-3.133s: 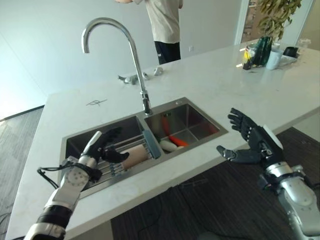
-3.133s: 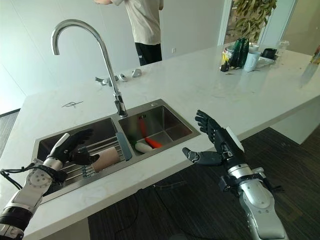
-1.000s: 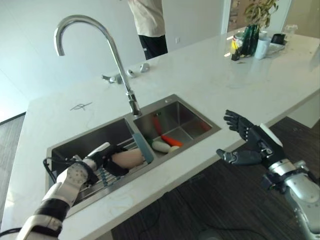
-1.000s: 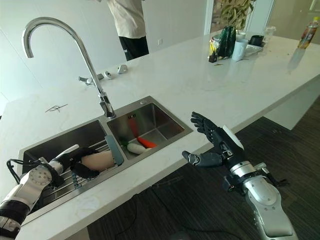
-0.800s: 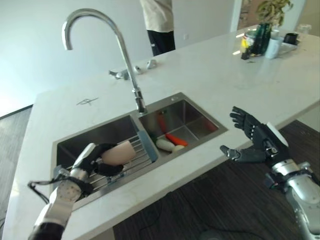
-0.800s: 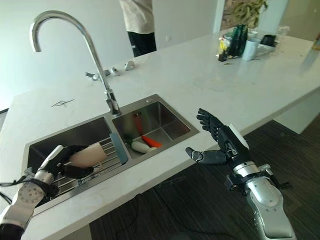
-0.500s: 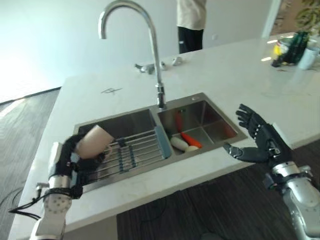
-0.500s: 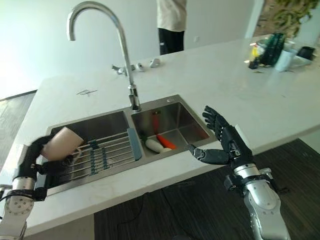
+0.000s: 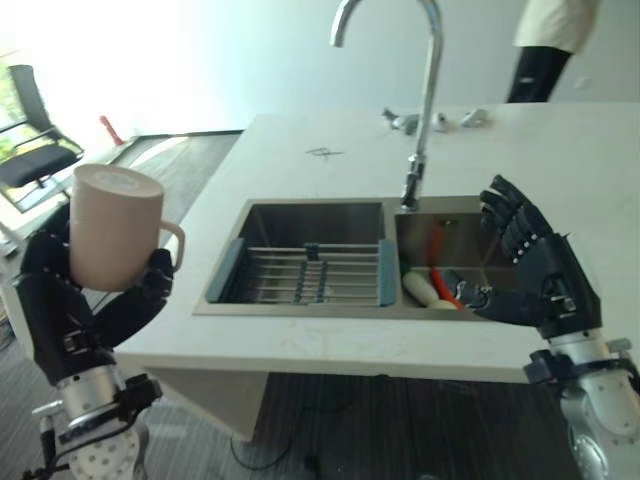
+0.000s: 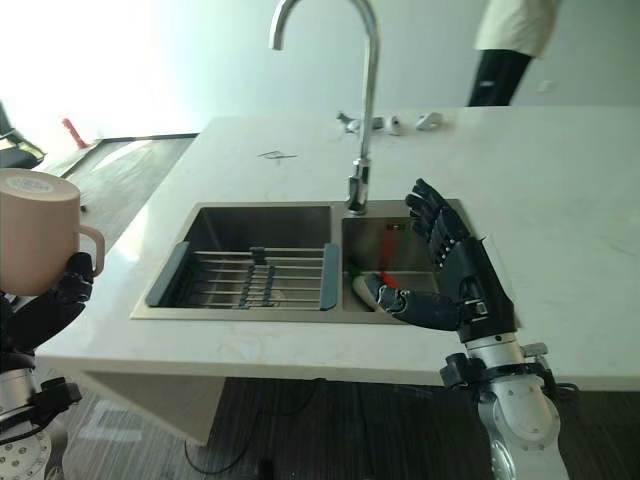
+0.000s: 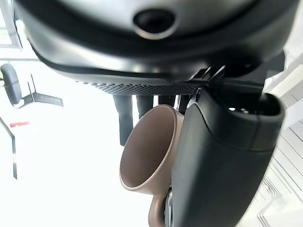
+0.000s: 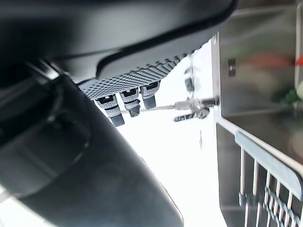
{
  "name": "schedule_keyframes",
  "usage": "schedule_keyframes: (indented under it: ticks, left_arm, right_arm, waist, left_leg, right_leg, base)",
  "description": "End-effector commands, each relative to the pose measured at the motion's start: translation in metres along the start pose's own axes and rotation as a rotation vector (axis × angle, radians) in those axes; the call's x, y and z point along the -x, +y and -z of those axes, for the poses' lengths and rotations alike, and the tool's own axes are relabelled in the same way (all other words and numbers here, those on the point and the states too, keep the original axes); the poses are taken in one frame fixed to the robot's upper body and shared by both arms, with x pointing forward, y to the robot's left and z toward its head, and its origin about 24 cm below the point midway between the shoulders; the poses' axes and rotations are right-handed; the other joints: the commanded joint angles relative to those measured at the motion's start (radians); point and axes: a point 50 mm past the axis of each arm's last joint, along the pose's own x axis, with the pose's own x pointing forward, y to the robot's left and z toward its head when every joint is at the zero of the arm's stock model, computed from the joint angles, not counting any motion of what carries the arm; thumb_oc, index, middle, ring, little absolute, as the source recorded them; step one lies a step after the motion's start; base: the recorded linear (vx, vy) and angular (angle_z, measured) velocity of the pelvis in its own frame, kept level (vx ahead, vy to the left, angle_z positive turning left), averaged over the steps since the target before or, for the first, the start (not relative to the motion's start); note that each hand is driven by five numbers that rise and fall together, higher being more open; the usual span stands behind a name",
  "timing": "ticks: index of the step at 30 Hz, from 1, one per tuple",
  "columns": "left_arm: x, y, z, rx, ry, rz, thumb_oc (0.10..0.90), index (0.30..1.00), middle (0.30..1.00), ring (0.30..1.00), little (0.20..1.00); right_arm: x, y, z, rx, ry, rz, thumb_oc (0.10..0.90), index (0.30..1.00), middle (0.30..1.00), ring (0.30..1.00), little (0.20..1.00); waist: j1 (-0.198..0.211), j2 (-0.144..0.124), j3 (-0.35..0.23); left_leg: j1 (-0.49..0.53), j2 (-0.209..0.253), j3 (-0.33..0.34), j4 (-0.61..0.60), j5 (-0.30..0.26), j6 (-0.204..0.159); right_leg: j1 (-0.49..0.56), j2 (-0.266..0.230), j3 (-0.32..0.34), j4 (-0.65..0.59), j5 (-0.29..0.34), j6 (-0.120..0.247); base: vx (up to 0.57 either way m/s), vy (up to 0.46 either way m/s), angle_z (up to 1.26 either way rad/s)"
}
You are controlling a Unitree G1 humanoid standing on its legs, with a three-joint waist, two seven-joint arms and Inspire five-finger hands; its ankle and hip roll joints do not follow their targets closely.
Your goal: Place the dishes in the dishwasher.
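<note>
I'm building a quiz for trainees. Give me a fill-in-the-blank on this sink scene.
1. The left hand holds a beige ____.
2. The drying rack lies over the sink's ____ basin.
3. The right hand hangs with its fingers ____.
4. The mug is held ____, its rim down.

Missing: mug; left; open; upside down

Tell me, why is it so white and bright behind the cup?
Left eye view: strong daylight washes out the room behind the beige mug held in the left hand. Left wrist view: that glare whitens the background. Right wrist view: the right hand is a dark blur.
</note>
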Motion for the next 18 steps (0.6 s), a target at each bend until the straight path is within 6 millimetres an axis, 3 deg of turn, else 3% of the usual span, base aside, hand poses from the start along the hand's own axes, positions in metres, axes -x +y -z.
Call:
schedule_keyframes:
  ticks: [1, 2, 3, 4, 5, 7, 9, 11, 14, 18]
  left_arm:
    - [-0.034, -0.004, -0.047, 0.122, -0.325, 0.085, 0.4, 0.3, 0.3, 0.3, 0.3]
    - [-0.037, -0.01, -0.045, 0.178, -0.323, 0.135, 0.4, 0.3, 0.3, 0.3, 0.3]
    - [-0.039, -0.012, -0.044, 0.208, -0.321, 0.157, 0.4, 0.3, 0.3, 0.3, 0.3]
    - [-0.04, -0.015, -0.043, 0.237, -0.323, 0.175, 0.4, 0.3, 0.3, 0.3, 0.3]
    - [-0.041, -0.017, -0.043, 0.273, -0.318, 0.198, 0.4, 0.3, 0.3, 0.3, 0.3]
    - [-0.042, -0.022, -0.044, 0.365, -0.313, 0.249, 0.4, 0.3, 0.3, 0.3, 0.3]
    - [-0.042, -0.027, -0.044, 0.403, -0.316, 0.278, 0.4, 0.3, 0.3, 0.3, 0.3]
    - [-0.043, -0.033, -0.044, 0.43, -0.315, 0.299, 0.4, 0.3, 0.3, 0.3, 0.3]
    - [-0.04, -0.038, -0.046, 0.449, -0.313, 0.331, 0.4, 0.3, 0.3, 0.3, 0.3]
    - [-0.039, -0.042, -0.051, 0.452, -0.32, 0.353, 0.4, 0.3, 0.3, 0.3, 0.3]
  right_arm:
    - [-0.021, -0.004, -0.046, 0.051, -0.299, 0.052, 0.8, 0.9, 0.9, 0.9, 0.9]
    - [-0.02, -0.009, -0.045, 0.073, -0.297, 0.091, 0.8, 0.9, 0.9, 0.9, 0.9]
    - [-0.019, -0.013, -0.044, 0.085, -0.298, 0.11, 0.8, 0.9, 0.9, 0.9, 0.9]
    - [-0.018, -0.018, -0.043, 0.087, -0.312, 0.116, 0.8, 0.9, 0.9, 0.9, 0.9]
    - [-0.017, -0.022, -0.042, 0.093, -0.318, 0.124, 0.8, 0.9, 0.9, 0.9, 0.9]
    - [-0.016, -0.026, -0.041, 0.116, -0.325, 0.15, 0.8, 0.9, 0.9, 0.9, 0.9]
    - [-0.016, -0.025, -0.04, 0.125, -0.335, 0.169, 0.8, 0.9, 0.9, 0.9, 0.9]
    - [-0.017, -0.023, -0.04, 0.132, -0.341, 0.188, 0.8, 0.9, 0.9, 0.9, 0.9]
    - [-0.02, -0.017, -0.039, 0.113, -0.346, 0.211, 0.8, 0.9, 0.9, 0.9, 0.9]
    - [-0.019, -0.01, -0.036, 0.058, -0.344, 0.264, 0.8, 0.9, 0.9, 0.9, 0.9]
  waist:
    - [-0.053, -0.045, 0.03]
    - [-0.083, -0.055, 0.033]
    - [-0.097, -0.066, 0.03]
    - [-0.116, -0.088, 0.032]
    - [-0.124, -0.105, 0.031]
    - [-0.138, -0.129, 0.038]
    - [-0.141, -0.124, 0.047]
    - [-0.143, -0.1, 0.046]
    - [-0.106, -0.066, 0.04]
    - [-0.069, -0.05, 0.041]
  left_leg:
    - [-0.036, 0.063, 0.209, 0.203, -0.217, -0.044]
    - [0.0, 0.106, 0.364, 0.203, -0.206, -0.031]
    - [0.04, 0.108, 0.404, 0.203, -0.233, -0.028]
    - [0.099, 0.094, 0.48, 0.203, -0.257, 0.005]
    - [0.15, 0.081, 0.53, 0.203, -0.259, 0.023]
    - [0.242, 0.072, 0.615, 0.209, -0.23, 0.022]
    - [0.274, 0.056, 0.611, 0.203, -0.265, 0.023]
    - [0.284, 0.07, 0.61, 0.203, -0.306, 0.022]
    - [0.248, 0.046, 0.536, 0.203, -0.393, 0.044]
    - [0.227, 0.016, 0.478, 0.203, -0.428, 0.066]
  right_leg:
    - [0.145, -0.003, -0.066, -0.21, -0.001, 0.066]
    - [0.159, -0.035, -0.148, -0.21, 0.011, 0.067]
    - [0.172, -0.047, -0.158, -0.21, -0.002, 0.073]
    - [0.172, -0.072, -0.191, -0.21, 0.016, 0.073]
    - [0.172, -0.09, -0.211, -0.21, 0.029, 0.073]
    - [0.181, -0.112, -0.257, -0.21, 0.05, 0.069]
    - [0.186, -0.121, -0.296, -0.21, 0.073, 0.072]
    - [0.185, -0.127, -0.343, -0.21, 0.097, 0.072]
    - [0.188, -0.158, -0.402, -0.21, 0.167, 0.089]
    - [0.21, -0.202, -0.452, -0.207, 0.284, 0.124]
  base:
    - [-0.23, -0.035, 1.69]
    - [-0.18, -0.035, 2.17]
    - [-0.24, 0.016, 2.85]
    - [-0.17, 0.05, 2.75]
    - [-0.24, 0.093, 2.17]
    - [-0.2, 0.133, 1.57]
    - [-0.19, 0.243, 1.81]
    - [-0.15, 0.32, 1.76]
    - [-0.07, 0.364, 0.88]
    - [0.06, 0.356, 0.75]
